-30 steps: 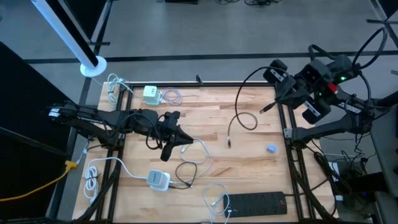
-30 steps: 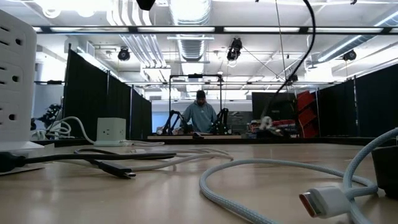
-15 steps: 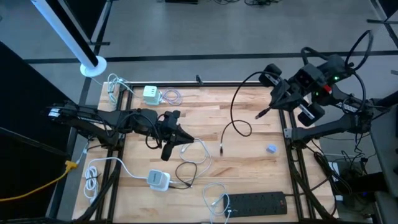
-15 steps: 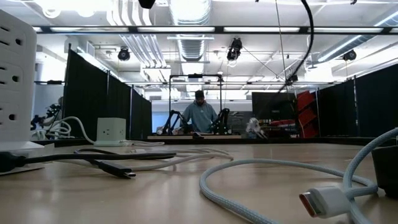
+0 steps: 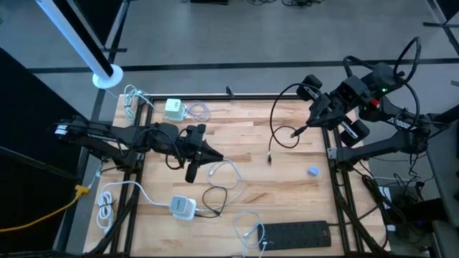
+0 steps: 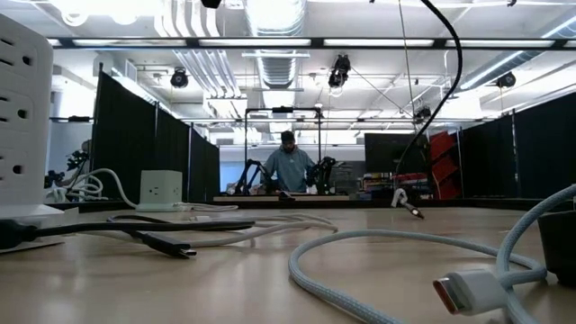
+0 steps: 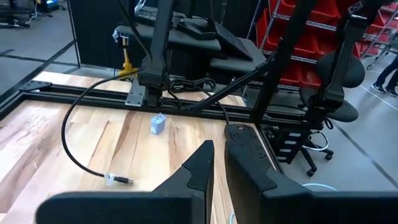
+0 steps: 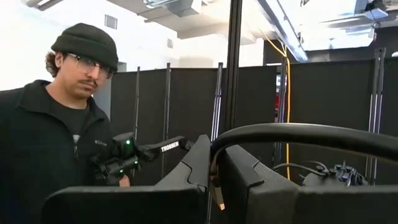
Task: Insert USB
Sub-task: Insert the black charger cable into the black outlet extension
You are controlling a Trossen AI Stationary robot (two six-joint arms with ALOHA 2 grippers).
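Black cable [image 5: 277,115] end lower (swung rightward)

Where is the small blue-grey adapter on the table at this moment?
In the high view, the small adapter lies on the right side of the wooden table, near its right edge, below the right gripper and right of the black cable's free end.

Pale planks of smooth, lightly glossy wood are forming the table [image 5: 287,186], matt black plastic is covering the power strip [image 5: 295,231], and a rubbery black cable [image 5: 276,115] is catching light.
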